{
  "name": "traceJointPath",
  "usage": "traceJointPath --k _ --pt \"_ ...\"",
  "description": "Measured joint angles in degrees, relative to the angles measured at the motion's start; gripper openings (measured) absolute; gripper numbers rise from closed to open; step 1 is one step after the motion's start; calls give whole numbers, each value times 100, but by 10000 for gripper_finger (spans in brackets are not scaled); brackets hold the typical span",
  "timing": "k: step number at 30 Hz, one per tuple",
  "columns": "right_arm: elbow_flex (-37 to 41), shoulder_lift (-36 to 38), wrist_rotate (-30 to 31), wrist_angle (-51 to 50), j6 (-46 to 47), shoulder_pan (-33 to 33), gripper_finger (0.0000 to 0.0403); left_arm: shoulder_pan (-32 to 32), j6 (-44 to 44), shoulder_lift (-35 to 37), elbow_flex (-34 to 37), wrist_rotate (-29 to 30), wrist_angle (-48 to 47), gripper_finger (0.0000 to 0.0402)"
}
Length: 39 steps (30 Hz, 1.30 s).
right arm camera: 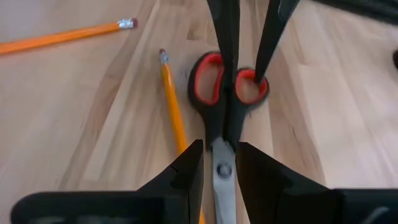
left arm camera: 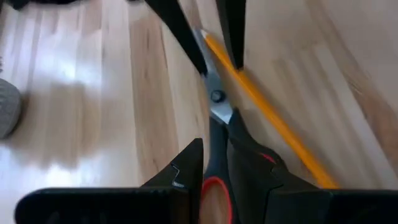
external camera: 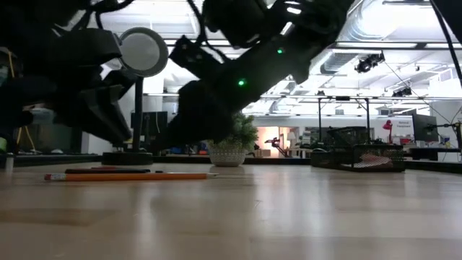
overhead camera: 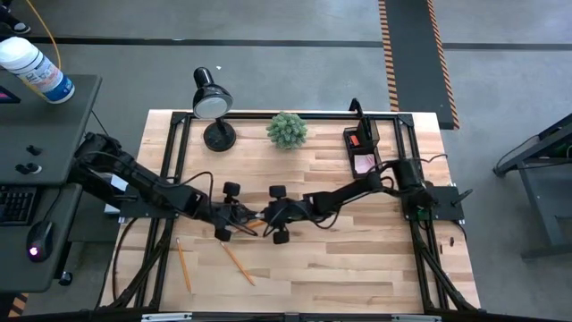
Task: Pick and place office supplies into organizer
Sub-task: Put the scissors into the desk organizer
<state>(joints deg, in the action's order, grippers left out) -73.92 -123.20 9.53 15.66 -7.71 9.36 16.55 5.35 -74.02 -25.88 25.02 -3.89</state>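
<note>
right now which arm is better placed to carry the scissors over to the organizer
Right, probably. Both pincers meet at the scissors mid-table: the left pincer straddles the handles, the right pincer straddles the blades by the pivot. The organizer stands at the table's far right, beside the right arm's base, so that arm has the shorter carry.

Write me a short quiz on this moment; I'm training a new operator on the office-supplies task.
1. True or false: the scissors are already in the organizer.
2. Which arm's gripper is at the scissors' handles? A: left. B: right.
3. How many pencils show in the right wrist view?

Key
1. False; they are at mid-table, between the two arms.
2. A; the left gripper is at the handles and the right gripper is at the blades.
3. Two.
</note>
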Motion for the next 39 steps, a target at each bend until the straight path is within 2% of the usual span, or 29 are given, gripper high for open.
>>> traceJointPath --k 7,16,20,26,31,39 --pt "-211 -146 -84 2 -45 -9 84 344 -130 87 -5 -15 -561 62" --pt "-211 -146 -66 24 -13 1 84 312 -279 107 -5 -204 -941 62" --pt "-211 -146 -70 8 -10 5 84 9 -674 107 -5 -686 -1042 63" --pt "-211 -146 -117 0 -8 5 84 -394 -714 107 -5 -811 -1034 63" --pt "-211 -146 -134 -12 -11 5 84 -624 -682 -2 -3 -1425 -1068 63" --pt "-211 -146 -136 -22 -6 5 84 -646 -575 -202 -8 -1494 -864 74"
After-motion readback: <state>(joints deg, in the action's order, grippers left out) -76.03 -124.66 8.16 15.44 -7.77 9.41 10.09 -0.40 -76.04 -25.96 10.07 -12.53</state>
